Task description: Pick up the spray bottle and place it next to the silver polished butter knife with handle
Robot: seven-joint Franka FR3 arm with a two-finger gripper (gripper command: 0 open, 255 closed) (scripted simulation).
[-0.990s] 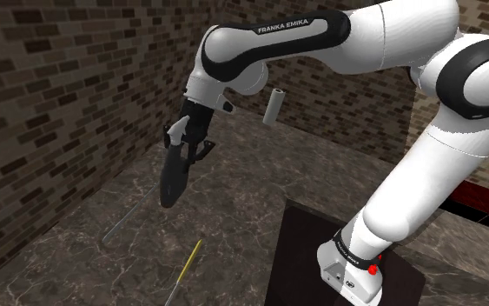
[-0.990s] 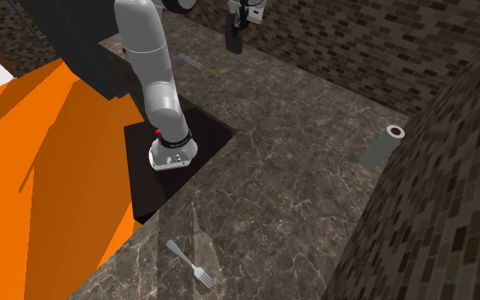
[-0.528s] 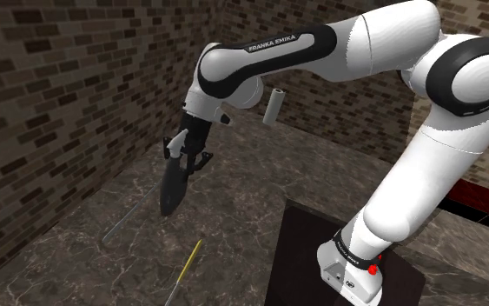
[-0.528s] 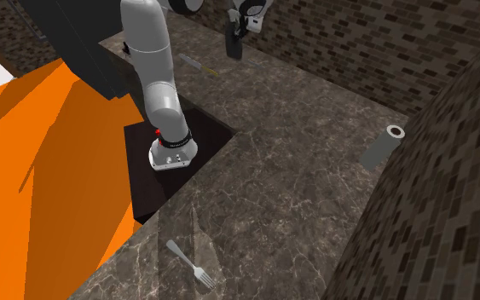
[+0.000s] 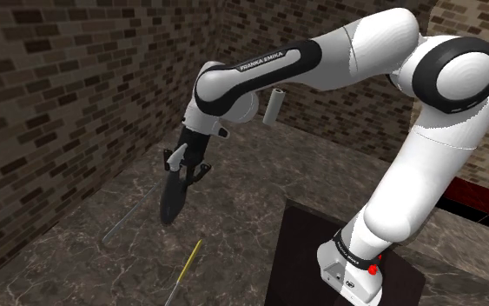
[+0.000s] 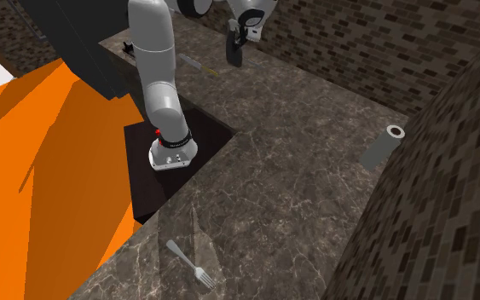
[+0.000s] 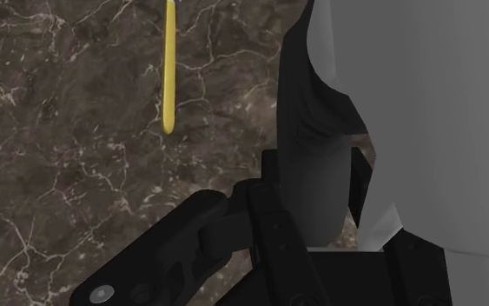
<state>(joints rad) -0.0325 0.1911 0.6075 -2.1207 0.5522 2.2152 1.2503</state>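
Note:
My gripper [image 5: 181, 162] is shut on a dark spray bottle [image 5: 171, 196], holding it by its upper part. The bottle hangs nozzle end up, clear of the marbled counter, and its narrow end points down. In the second exterior view the gripper [image 6: 245, 32] and the spray bottle [image 6: 235, 49] are near the counter's far end. The thin silver butter knife [image 5: 121, 224] lies flat on the counter, below the bottle and toward the shoulder view's left. In the wrist view the bottle [image 7: 316, 165] looks dark and grey between my fingers.
A yellow-handled utensil [image 5: 188, 263] lies near the knife, and its handle [image 7: 170, 69] shows past the bottle. A grey cylinder [image 5: 274, 106] rests by the brick back wall. A fork [image 6: 191, 264] lies far off. Brick walls close two sides; the dark stand [image 5: 320, 261] sits behind.
The arm has carried the held bottle slightly lower and toward the shoulder view's left, closer to the counter. The knife and the other things have not moved.

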